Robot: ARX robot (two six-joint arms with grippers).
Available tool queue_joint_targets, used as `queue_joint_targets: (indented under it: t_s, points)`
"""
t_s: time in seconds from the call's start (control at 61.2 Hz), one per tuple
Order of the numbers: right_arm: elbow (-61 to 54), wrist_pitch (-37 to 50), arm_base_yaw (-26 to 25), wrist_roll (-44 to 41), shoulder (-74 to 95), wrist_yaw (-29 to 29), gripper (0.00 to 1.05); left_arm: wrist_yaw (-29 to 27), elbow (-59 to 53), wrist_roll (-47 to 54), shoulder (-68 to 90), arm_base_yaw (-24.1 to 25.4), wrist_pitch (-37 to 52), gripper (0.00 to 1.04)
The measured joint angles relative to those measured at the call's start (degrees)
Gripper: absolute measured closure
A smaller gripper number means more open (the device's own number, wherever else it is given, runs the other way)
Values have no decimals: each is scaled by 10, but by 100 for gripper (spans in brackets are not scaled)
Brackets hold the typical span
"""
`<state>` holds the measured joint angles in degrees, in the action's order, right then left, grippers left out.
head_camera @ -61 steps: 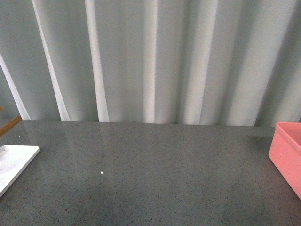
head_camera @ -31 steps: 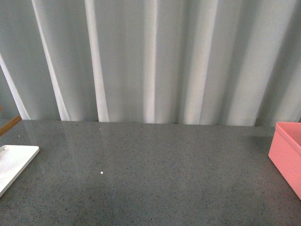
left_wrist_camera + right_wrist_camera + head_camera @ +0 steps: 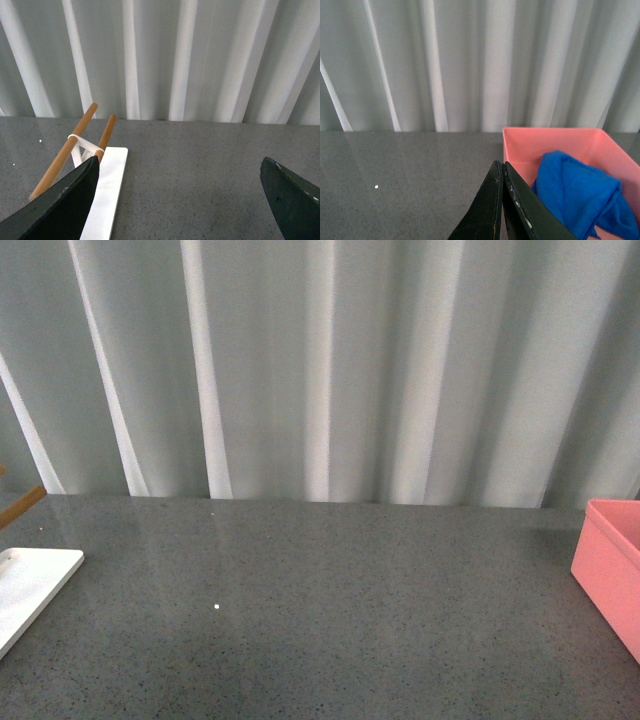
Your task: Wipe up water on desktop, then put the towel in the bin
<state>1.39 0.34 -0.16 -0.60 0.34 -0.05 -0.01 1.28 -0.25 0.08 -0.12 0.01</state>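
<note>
And there it is: the bright blue fuzzy microfibre towel (image 3: pixel 580 192) lies crumpled inside the salmon-pink rectangular bin (image 3: pixel 520 145), heaped against the wall farther from the right gripper. The right gripper (image 3: pixel 502 210) hangs just beside the bin's near wall, its dark fingers pressed flat together with nothing between them. Over on the other side, the left gripper (image 3: pixel 180 200) has its two black fingers spread wide and empty above the broad dark grey speckled stone desktop (image 3: pixel 330 610).

From the front, that desktop looks dry to me. There's one tiny white fleck (image 3: pixel 217 606) left of the middle, though whether it's a droplet or just a speck in the stone I cannot tell. By my reckoning the job looks finished.

If that towel ever had to come out again, it would be light, soft and floppy, probably damp. I'd pinch it at the raised fold on top of the heap, where there's bulk for the fingers to bite; it will sag and trail when lifted.

Room to move? Plenty across the middle. The bin sits at the right edge of the desktop, and a flat white board (image 3: pixel 107 192) with a small rack of two slanted wooden rods (image 3: pixel 75 145) sits far left, just beside the left gripper. A pale pleated curtain (image 3: pixel 320 370) closes off the back edge.
</note>
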Motion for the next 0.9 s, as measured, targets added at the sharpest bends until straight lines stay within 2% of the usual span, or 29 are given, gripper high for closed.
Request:
queue_joint_targets:
  t_s: [0.18,0.654,0.686,0.899]
  points:
    - [0,-3,0,0,-1,0,101,0,0,0,0,0,0,7]
    - [0,-3,0,0,-1,0,8,0,0,0,0,0,0,7]
    - [0,-3,0,1,-1,0,5,0,0,0,0,0,0,7]
    - [0,-3,0,0,-1,0,7,0,0,0,0,0,0,7]
